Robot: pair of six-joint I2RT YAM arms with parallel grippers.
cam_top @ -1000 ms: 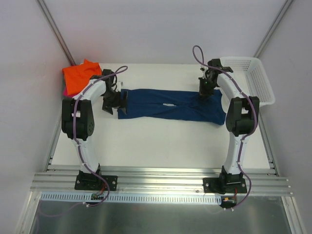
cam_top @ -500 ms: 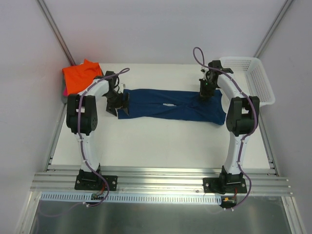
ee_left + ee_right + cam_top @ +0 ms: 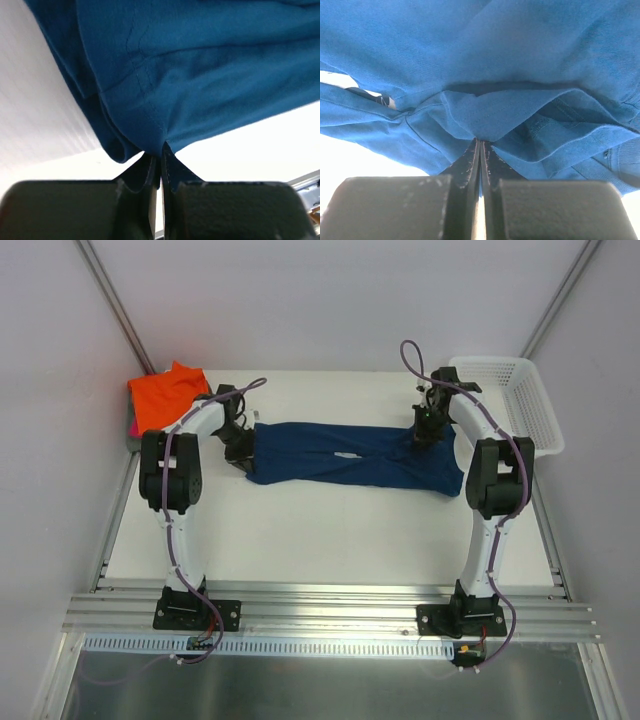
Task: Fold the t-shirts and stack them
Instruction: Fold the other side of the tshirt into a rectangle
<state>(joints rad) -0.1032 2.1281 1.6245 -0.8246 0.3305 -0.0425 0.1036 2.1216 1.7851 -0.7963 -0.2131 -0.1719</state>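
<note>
Two arms work here, each with one gripper. There is one navy t-shirt [image 3: 345, 458], one folded orange t-shirt [image 3: 165, 395] and one white lattice basket [image 3: 520, 400]. A sliver of pink cloth [image 3: 132, 427] peeks out at the near edge of the orange one; how many pieces lie under it cannot be told.

The navy t-shirt lies in the middle of the table [image 3: 330, 540] as a long band running left to right, with a small pale mark near its middle. The left gripper [image 3: 241, 447] is at the band's left end. In its wrist view the jaws are pressed together, with barely a slit between them, and the stitched edge of the blue cloth is pinched at the tips. The right gripper [image 3: 424, 433] is at the far right corner of the band. Its jaws are likewise closed tight on a bunched fold of the same shirt, with layers of cloth draping to either side.

The orange t-shirt sits at the far left corner, well apart from the basket, which hangs at the far right corner, partly over the table's edge. The tabletop is plain white; pale grey walls [image 3: 320, 300] close it in on three sides, with two slanting metal struts [image 3: 115, 305] at the back corners. An aluminium rail [image 3: 330, 605] runs along the near edge and carries both arm bases.
</note>
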